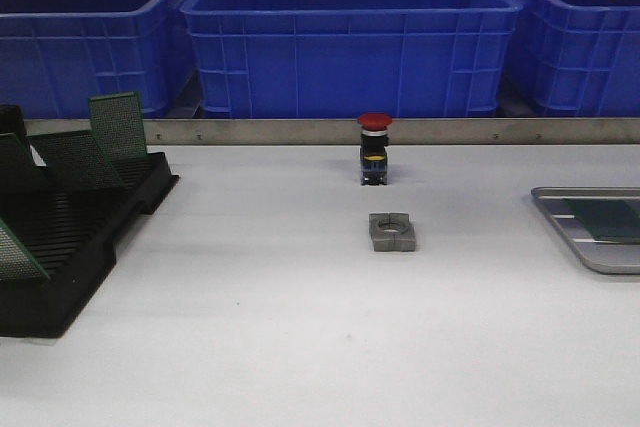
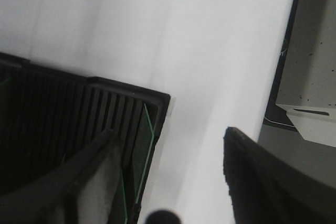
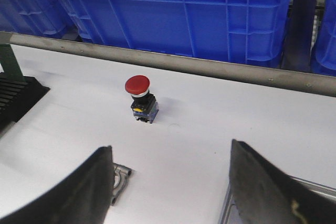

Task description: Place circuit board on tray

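front view, tray (image 1: 560, 209) cut off (right edge), board (image 1: 606, 218) partly visible

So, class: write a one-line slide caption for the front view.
Red mushroom-head push button behind grey metal block; black slotted rack left, silver tray right.

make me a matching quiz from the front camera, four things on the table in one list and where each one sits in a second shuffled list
Things:
1. rack
2. tray
3. red button
4. grey metal block

Places:
A. right edge of the table
B. middle, nearest the bins
C. left side of the table
D. middle, just in front of the button

Pairs: 1-C, 2-A, 3-B, 4-D
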{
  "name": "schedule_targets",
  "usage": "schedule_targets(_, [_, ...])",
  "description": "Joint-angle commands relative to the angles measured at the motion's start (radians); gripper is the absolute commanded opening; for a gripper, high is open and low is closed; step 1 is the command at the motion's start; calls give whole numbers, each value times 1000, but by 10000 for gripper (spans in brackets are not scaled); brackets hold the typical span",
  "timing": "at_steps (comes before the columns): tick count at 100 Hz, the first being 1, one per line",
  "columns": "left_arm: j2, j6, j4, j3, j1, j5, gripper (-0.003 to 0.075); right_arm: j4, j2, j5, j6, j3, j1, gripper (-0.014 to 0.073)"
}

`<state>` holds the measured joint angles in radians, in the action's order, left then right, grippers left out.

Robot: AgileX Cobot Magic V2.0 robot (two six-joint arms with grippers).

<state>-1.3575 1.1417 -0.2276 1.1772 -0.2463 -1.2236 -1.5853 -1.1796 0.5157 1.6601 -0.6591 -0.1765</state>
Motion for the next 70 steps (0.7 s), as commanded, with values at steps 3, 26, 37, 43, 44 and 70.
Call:
schedule_targets(3, [18, -34, -19, -4, 2, 16, 409, -29, 27, 44, 4, -23, -3, 495])
schedule_targets(26, [-11, -34, 49, -85, 2, 74, 409, -29, 27, 62, 4, -23, -3, 495])
schedule_targets(37, [-35, -34, 49, -92, 2, 106, 409, -29, 27, 84, 4, -23, -3, 495])
schedule_targets(43, [-49, -34, 49, -92, 2, 146, 409, -29, 27, 85, 4, -23, -3, 495])
schedule_targets(44, [-50, -34, 49, -92, 2, 150, 409, -29, 27, 85, 4, -23, -3, 495])
schedule_targets(70, [-133, -34, 61, -94, 2, 192, 409, -29, 27, 85, 4, -23, -3, 495])
